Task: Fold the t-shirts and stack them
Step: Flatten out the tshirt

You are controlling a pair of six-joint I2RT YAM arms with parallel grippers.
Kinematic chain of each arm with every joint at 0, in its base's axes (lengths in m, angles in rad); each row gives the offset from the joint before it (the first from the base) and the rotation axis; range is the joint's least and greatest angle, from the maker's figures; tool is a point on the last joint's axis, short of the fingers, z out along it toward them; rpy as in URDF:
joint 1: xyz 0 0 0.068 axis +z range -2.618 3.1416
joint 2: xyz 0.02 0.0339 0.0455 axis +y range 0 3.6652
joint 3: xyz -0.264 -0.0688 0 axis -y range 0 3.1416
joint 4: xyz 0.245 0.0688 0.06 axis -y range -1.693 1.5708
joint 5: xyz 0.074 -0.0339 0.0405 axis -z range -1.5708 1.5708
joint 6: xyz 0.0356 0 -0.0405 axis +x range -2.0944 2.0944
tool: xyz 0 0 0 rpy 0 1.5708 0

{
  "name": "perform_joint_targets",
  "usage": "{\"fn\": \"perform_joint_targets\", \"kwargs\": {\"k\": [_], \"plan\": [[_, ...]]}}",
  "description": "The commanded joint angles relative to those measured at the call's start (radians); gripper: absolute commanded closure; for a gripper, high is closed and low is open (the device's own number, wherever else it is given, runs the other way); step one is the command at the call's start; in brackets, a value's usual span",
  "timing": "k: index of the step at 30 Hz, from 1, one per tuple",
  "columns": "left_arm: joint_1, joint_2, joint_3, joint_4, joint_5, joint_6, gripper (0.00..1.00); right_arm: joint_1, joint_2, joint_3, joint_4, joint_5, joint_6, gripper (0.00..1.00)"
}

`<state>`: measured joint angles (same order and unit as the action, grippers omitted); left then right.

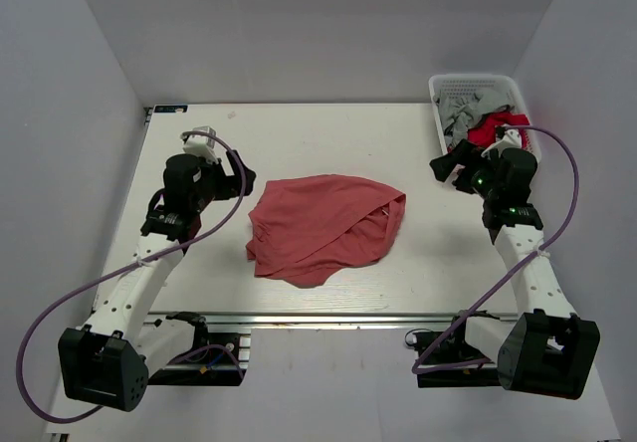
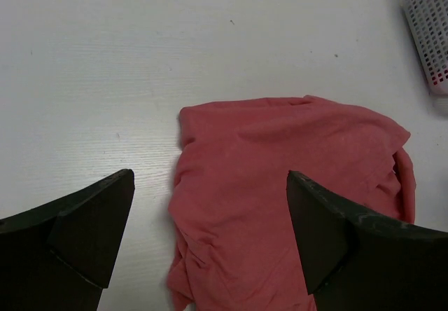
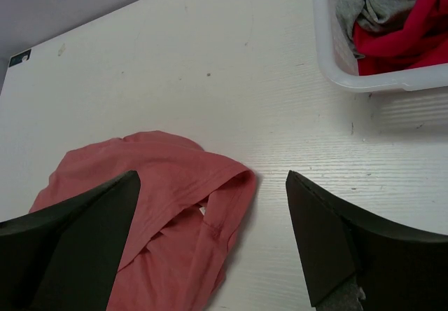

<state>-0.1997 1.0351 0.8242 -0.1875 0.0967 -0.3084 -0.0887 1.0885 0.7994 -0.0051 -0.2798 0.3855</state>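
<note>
White table [image 1: 299, 133], grey walls [image 1: 299, 24]; t-shirt [image 1: 323, 228] crumpled centre.

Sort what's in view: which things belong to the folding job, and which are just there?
Job:
salmon tee, crumpled mid-table
basket, far right
grey cloth and red cloth in it, probably more tees

Just there:
purple cables
corner sticker
</note>
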Motion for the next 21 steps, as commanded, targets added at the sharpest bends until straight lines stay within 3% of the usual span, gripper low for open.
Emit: {"fn": "perform_joint_targets", "kwargs": {"k": [1, 8, 15, 21], "plan": [[-0.007, -0.021, -0.023, -0.046, 0.021, -0.006, 0.00, 0.003, -0.010, 0.034, -0.027, -0.001, -0.010, 0.10], [-0.007, 0.020, -0.053, -0.046, 0.139, -0.018, 0.00, 0.044, 0.021, 0.064, -0.064, -0.068, -0.075, 0.10], [-0.007, 0.117, -0.120, -0.024, 0.242, -0.038, 0.00, 0.201, 0.109, 0.126, -0.213, 0.119, -0.166, 0.10], [-0.007, 0.203, -0.120, -0.040, 0.290, -0.038, 0.04, 0.317, 0.301, 0.188, -0.273, 0.252, -0.175, 0.10]]}}
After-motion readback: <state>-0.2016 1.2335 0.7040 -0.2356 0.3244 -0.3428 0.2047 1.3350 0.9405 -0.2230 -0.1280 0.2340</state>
